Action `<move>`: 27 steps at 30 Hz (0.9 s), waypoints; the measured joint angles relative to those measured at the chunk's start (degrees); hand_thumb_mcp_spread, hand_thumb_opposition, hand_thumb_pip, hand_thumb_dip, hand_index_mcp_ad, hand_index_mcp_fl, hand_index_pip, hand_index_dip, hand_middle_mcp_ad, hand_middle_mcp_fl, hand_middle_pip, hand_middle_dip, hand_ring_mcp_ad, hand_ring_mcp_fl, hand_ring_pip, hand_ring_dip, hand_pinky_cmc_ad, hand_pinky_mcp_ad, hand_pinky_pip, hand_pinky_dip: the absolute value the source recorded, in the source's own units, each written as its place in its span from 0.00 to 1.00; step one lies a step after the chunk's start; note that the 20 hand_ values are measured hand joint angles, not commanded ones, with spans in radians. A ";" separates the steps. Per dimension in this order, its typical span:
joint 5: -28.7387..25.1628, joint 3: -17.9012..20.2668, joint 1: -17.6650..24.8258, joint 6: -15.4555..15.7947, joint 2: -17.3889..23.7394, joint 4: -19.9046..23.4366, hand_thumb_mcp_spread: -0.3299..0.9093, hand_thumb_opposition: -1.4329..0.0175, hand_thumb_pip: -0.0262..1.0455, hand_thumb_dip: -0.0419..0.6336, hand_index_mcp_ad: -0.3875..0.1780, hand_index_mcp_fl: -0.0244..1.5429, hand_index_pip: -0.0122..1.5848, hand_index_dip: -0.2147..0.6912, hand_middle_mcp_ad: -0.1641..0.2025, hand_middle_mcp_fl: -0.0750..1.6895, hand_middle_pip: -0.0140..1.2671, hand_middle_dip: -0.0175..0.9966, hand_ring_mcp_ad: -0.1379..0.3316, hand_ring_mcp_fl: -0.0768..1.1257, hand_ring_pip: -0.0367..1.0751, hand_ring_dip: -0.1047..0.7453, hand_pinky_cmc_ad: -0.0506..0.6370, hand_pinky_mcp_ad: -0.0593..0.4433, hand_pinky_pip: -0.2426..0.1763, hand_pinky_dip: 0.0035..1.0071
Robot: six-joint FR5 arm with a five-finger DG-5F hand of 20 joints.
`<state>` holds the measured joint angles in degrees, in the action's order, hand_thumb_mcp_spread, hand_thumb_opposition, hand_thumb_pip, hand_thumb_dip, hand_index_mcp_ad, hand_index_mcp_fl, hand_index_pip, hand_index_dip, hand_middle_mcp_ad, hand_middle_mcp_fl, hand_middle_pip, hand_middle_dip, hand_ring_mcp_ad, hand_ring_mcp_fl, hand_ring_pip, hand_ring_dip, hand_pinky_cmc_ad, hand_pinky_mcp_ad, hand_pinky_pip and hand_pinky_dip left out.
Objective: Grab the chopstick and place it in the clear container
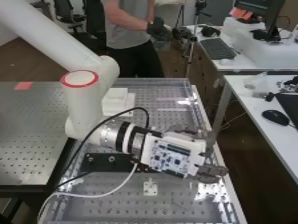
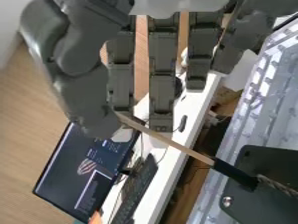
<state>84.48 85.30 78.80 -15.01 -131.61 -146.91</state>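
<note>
Pinching the chopstick near one end between thumb and fingers, the hand may let it pivot or slip, since its long dark-banded length juts unsupported beyond the fingertips, and it could drop past the worktop edge beside the hand.

Chopstick w/ 1 end hid by hand, wrist vw; arm cut off, high vw

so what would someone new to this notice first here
Probably the big white arm, slanting over the perforated bench from the high view's upper left. Next, in the wrist view, the pale chopstick, pinched at one end by the dark grey hand, its far part black.
</note>
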 joint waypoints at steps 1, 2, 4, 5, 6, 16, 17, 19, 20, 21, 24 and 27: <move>-0.04 -0.05 0.02 0.03 -0.03 -0.07 0.65 0.42 0.66 0.55 0.42 0.47 0.55 0.19 0.67 0.53 0.34 0.48 0.65 0.36 0.09 0.43 0.55 0.48 0.40 0.40; -0.07 -0.08 0.03 0.06 -0.04 -0.08 0.66 0.42 0.66 0.54 0.42 0.47 0.55 0.19 0.67 0.53 0.34 0.48 0.64 0.37 0.09 0.43 0.55 0.47 0.40 0.38; -0.31 -0.17 0.06 0.23 -0.08 -0.08 0.67 0.42 0.65 0.54 0.42 0.50 0.54 0.19 0.67 0.53 0.34 0.49 0.62 0.37 0.09 0.43 0.55 0.48 0.40 0.37; -0.39 -0.18 0.06 0.27 -0.08 -0.04 0.67 0.42 0.64 0.54 0.42 0.50 0.53 0.19 0.67 0.54 0.34 0.49 0.61 0.38 0.09 0.43 0.55 0.47 0.40 0.37; -0.42 -0.21 0.07 0.30 -0.09 0.00 0.67 0.42 0.64 0.54 0.42 0.51 0.53 0.19 0.65 0.56 0.34 0.49 0.57 0.39 0.09 0.43 0.56 0.48 0.40 0.36; -1.72 -0.13 0.10 1.14 -0.08 0.53 0.81 0.26 0.54 0.45 0.33 0.62 0.59 0.24 0.55 0.64 0.37 0.49 0.54 0.46 0.12 0.48 0.65 0.51 0.49 0.27; -1.76 -0.17 0.10 1.18 -0.08 0.47 0.81 0.25 0.54 0.45 0.33 0.62 0.59 0.24 0.54 0.64 0.37 0.49 0.54 0.48 0.11 0.47 0.65 0.51 0.50 0.27; -1.86 -0.29 0.09 1.46 -0.05 0.28 0.81 0.25 0.54 0.45 0.33 0.62 0.58 0.24 0.52 0.65 0.37 0.49 0.55 0.49 0.12 0.48 0.65 0.52 0.52 0.25; -1.88 -0.32 0.08 1.58 -0.04 0.26 0.81 0.25 0.54 0.45 0.33 0.62 0.58 0.24 0.51 0.65 0.37 0.49 0.54 0.49 0.12 0.48 0.64 0.54 0.54 0.25; -1.90 -0.37 0.06 1.75 -0.03 0.26 0.81 0.25 0.54 0.45 0.34 0.63 0.56 0.24 0.49 0.65 0.37 0.49 0.54 0.49 0.12 0.47 0.67 0.55 0.53 0.23; -1.76 -0.59 0.00 1.90 -0.03 -0.02 0.81 0.24 0.54 0.45 0.37 0.64 0.56 0.26 0.49 0.65 0.37 0.49 0.54 0.51 0.11 0.49 0.68 0.57 0.57 0.22; -1.22 -0.92 -0.07 2.22 -0.05 -0.52 0.79 0.24 0.52 0.45 0.37 0.64 0.53 0.25 0.49 0.65 0.36 0.49 0.54 0.50 0.11 0.49 0.69 0.58 0.57 0.22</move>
<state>83.26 84.38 78.74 -12.79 -131.66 -147.43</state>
